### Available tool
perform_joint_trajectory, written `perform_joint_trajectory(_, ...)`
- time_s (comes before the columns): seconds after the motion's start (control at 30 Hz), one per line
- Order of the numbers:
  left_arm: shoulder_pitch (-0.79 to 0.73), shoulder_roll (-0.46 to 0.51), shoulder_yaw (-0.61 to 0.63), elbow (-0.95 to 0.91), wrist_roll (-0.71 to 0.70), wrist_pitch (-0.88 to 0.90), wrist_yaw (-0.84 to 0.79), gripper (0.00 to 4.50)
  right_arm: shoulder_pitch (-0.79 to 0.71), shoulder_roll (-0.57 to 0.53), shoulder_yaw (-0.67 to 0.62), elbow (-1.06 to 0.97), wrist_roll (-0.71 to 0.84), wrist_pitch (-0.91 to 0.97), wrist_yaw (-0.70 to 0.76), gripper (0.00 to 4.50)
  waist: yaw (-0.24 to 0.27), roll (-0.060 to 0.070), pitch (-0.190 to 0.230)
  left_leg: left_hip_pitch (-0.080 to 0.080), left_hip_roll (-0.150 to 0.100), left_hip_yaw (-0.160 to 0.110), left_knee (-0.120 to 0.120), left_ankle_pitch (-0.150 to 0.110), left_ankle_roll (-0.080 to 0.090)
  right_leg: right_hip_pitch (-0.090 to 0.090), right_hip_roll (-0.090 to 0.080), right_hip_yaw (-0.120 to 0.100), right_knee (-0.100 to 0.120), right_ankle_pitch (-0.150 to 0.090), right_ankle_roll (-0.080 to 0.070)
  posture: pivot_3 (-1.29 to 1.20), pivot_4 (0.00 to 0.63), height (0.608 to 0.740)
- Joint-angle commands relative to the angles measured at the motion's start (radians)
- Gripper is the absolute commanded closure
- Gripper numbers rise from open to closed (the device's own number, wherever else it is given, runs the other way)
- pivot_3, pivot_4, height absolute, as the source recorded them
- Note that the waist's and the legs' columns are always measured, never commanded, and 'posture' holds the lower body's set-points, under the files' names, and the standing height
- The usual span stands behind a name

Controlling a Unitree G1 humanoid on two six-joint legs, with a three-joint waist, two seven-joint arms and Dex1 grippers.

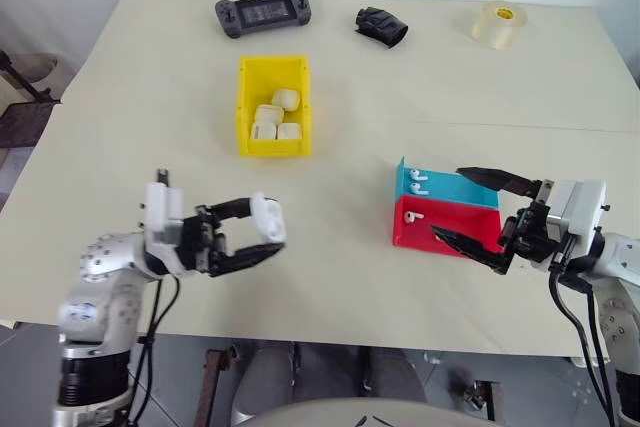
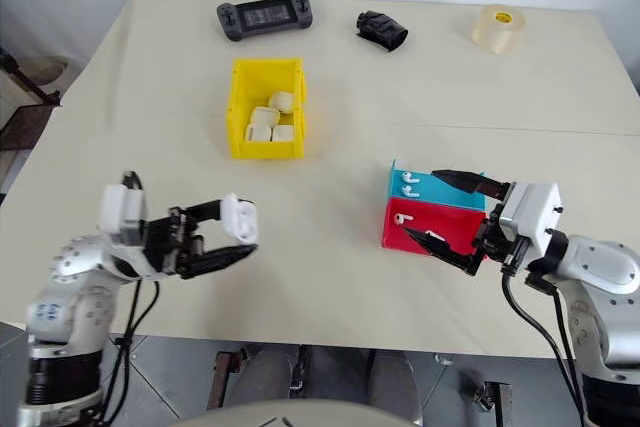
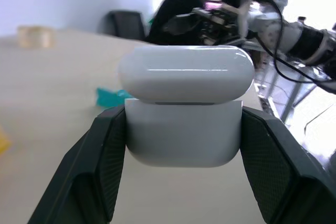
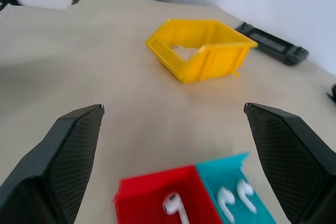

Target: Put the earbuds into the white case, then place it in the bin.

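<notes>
- Two pincers hang over a beige tabletop [image 1: 400, 77]: the left pincer [image 1: 262, 232] clamps the white case [image 1: 268, 217] above the near edge, its lid apparently ajar.
- The right pincer [image 1: 478, 209] stands spread wide, holding nothing, beside the red tray [image 1: 440, 227] and blue tray [image 1: 455, 188].
- Two of the earbuds [image 1: 415, 215] lie in the red tray; two sit in the blue.
- The bin [image 1: 273, 105], farther back, holds creamy cases [image 1: 275, 115].
</notes>
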Motion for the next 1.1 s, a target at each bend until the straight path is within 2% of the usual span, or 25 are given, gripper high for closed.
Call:
perform_joint_trajectory(0.03, -0.037, -0.068, -0.108, 0.057, 0.086, -0.194, -0.024, 1.70, 0.078, -0.025, -0.102, -0.059, 0.024, 0.005, 0.003, 0.00, 0.000, 0.001, -0.001, 0.000, 0.000, 0.001, 0.000, 0.000, 0.000, 0.000, 0.000, 0.000, 0.000, 0.000, 0.000, 0.00, 0.150, 0.740)
perform_joint_trajectory(0.13, -0.101, -0.117, -0.191, 0.151, 0.125, -0.284, -0.066, 1.70, 0.179, -0.047, -0.206, -0.055, 0.034, 0.013, 0.030, 0.00, 0.002, 0.001, 0.000, 0.000, -0.001, 0.002, 0.000, 0.000, 0.001, 0.000, 0.001, -0.001, 0.000, 0.000, 0.000, 0.00, 0.150, 0.740)
perform_joint_trajectory(0.33, -0.185, -0.205, -0.253, 0.242, 0.092, -0.367, -0.095, 1.70, 0.326, -0.087, -0.362, 0.000, 0.026, 0.024, 0.107, 0.00, -0.001, 0.001, 0.000, 0.001, -0.003, 0.001, 0.000, 0.000, 0.002, 0.001, 0.001, -0.001, 0.000, 0.000, 0.001, 0.00, 0.150, 0.740)
perform_joint_trajectory(0.43, -0.204, -0.235, -0.285, 0.266, 0.083, -0.394, -0.119, 1.70, 0.375, -0.126, -0.389, -0.003, 0.007, 0.055, 0.136, 0.00, -0.002, 0.001, -0.001, 0.001, -0.003, 0.002, 0.000, 0.000, 0.002, 0.001, 0.001, -0.001, 0.000, 0.000, 0.001, 0.00, 0.150, 0.740)
perform_joint_trajectory(0.53, -0.198, -0.240, -0.299, 0.276, 0.076, -0.418, -0.143, 1.70, 0.374, -0.172, -0.368, -0.042, -0.016, 0.145, 0.085, 0.00, -0.003, 0.001, -0.001, 0.001, -0.002, 0.002, 0.000, 0.000, 0.002, 0.001, 0.002, -0.001, 0.000, 0.000, 0.001, 0.00, 0.150, 0.740)
perform_joint_trajectory(0.63, -0.193, -0.247, -0.307, 0.277, 0.062, -0.422, -0.150, 1.70, 0.360, -0.245, -0.314, -0.102, -0.031, 0.256, 0.058, 0.00, -0.001, 0.001, -0.001, 0.001, 0.001, 0.002, 0.001, 0.000, 0.002, 0.001, 0.001, -0.001, -0.002, 0.000, 0.001, 0.00, 0.150, 0.740)
perform_joint_trajectory(0.73, -0.180, -0.243, -0.314, 0.274, 0.068, -0.429, -0.144, 1.70, 0.222, -0.356, -0.195, -0.179, 0.043, 0.467, -0.023, 0.00, -0.006, 0.001, -0.001, 0.001, 0.001, 0.002, 0.001, 0.000, 0.002, 0.002, 0.001, -0.001, -0.003, 0.000, 0.001, 0.00, 0.150, 0.740)
perform_joint_trajectory(0.83, -0.172, -0.237, -0.315, 0.272, 0.071, -0.434, -0.137, 1.70, 0.101, -0.453, -0.083, -0.202, 0.043, 0.631, -0.083, 0.00, 0.002, 0.002, -0.001, 0.000, 0.002, 0.000, 0.002, 0.000, 0.002, 0.001, 0.001, -0.001, -0.003, 0.000, 0.001, 0.00, 0.150, 0.740)
perform_joint_trajectory(0.93, -0.161, -0.234, -0.319, 0.266, 0.073, -0.436, -0.127, 1.70, -0.103, -0.524, 0.102, -0.212, 0.028, 0.782, -0.156, 0.00, 0.003, 0.002, 0.000, -0.002, 0.001, -0.002, 0.002, 0.000, 0.002, 0.001, 0.001, -0.003, -0.006, 0.000, 0.001, 0.00, 0.150, 0.740)
perform_joint_trajectory(1.1, -0.150, -0.232, -0.334, 0.241, 0.070, -0.436, -0.120, 1.70, -0.270, -0.588, 0.324, -0.199, -0.056, 0.832, -0.125, 0.00, 0.003, 0.002, 0.000, -0.005, 0.000, -0.004, 0.001, 0.000, 0.002, 0.001, 0.000, -0.003, -0.010, 0.000, 0.001, 0.00, 0.150, 0.740)
